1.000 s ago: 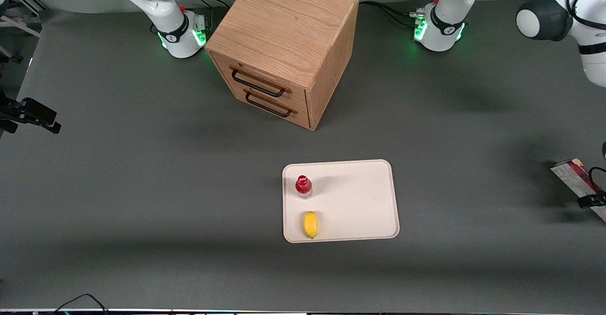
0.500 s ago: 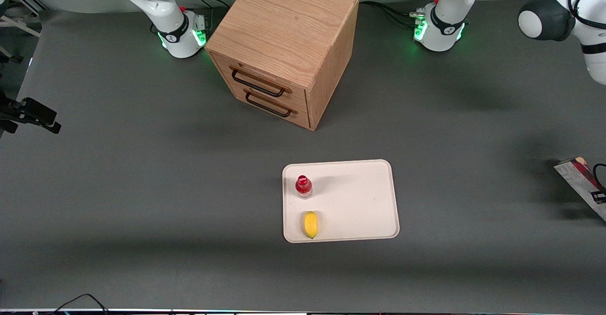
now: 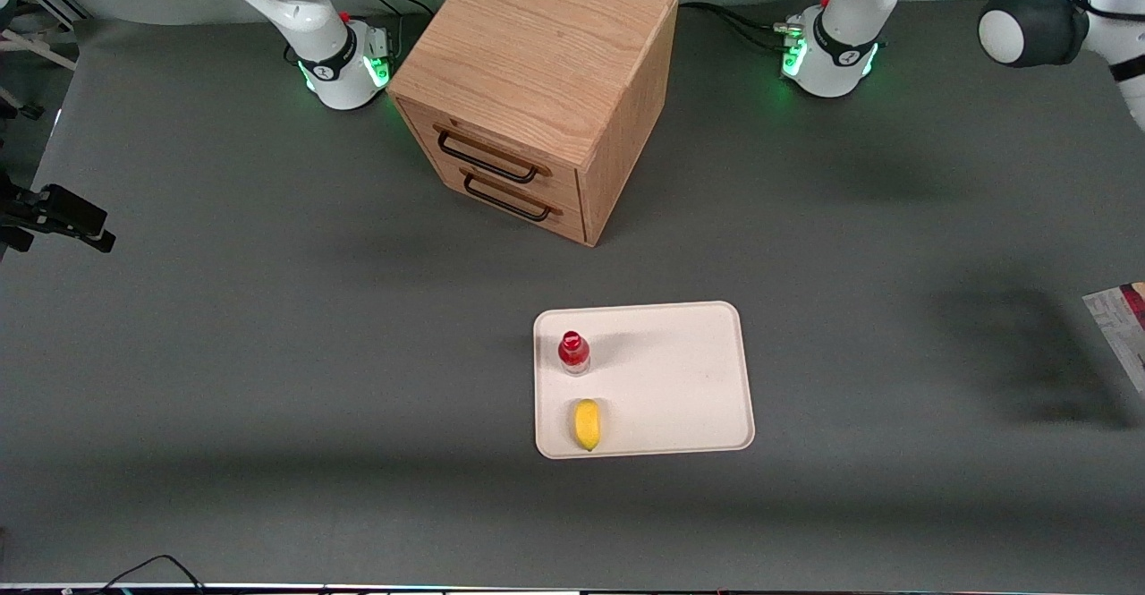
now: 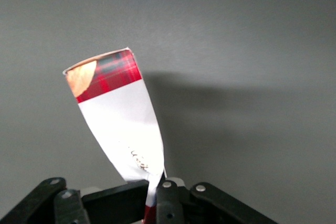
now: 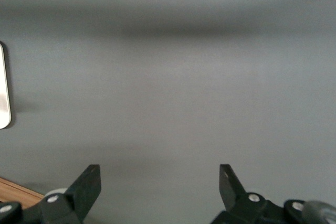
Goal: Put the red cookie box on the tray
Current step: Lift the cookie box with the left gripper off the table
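The red cookie box [image 4: 118, 124] hangs lifted above the grey table, white side and red plaid end showing in the left wrist view. My left gripper [image 4: 152, 195] is shut on the box's near edge. In the front view only a corner of the box [image 3: 1123, 327] shows at the working arm's end of the table; the gripper itself is out of that frame. The cream-white tray [image 3: 671, 380] lies in the table's middle, well apart from the box.
On the tray stand a small red-capped bottle [image 3: 573, 352] and a yellow fruit-shaped object [image 3: 586, 424]. The wooden drawer cabinet [image 3: 537, 85] stands farther from the front camera than the tray. The tray's edge [image 5: 3, 87] shows in the right wrist view.
The box has risen off the table and shifted toward the working arm's end, tilting so its white side shows. The gripper has left the front view.
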Available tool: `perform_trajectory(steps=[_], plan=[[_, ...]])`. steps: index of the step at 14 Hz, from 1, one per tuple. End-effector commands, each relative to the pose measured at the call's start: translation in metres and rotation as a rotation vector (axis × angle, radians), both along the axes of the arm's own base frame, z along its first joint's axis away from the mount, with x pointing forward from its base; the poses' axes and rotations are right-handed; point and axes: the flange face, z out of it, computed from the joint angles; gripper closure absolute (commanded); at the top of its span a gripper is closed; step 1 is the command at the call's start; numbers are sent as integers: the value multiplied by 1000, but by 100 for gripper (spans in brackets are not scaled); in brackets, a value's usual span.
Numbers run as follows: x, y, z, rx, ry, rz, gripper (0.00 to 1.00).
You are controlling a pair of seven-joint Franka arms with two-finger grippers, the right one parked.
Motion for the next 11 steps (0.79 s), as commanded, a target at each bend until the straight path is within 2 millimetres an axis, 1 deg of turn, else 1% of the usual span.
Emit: perform_trajectory(steps=[1,2,3,4,5,7,8,9,10,11], plan=[[4,-47,84,-34,5,65,100],[2,-68,114,-51,7,84,100],[2,-100,141,-72,9,102,100],[-4,-127,169,-99,6,138,100],[-8,-157,190,-135,10,155,100],[-17,-228,225,-171,28,186,100],[-22,-268,237,-192,39,215,100],[-26,-306,246,-198,45,248,100],[-28,-354,248,-203,53,274,100],[-31,-401,239,-221,73,299,100]])
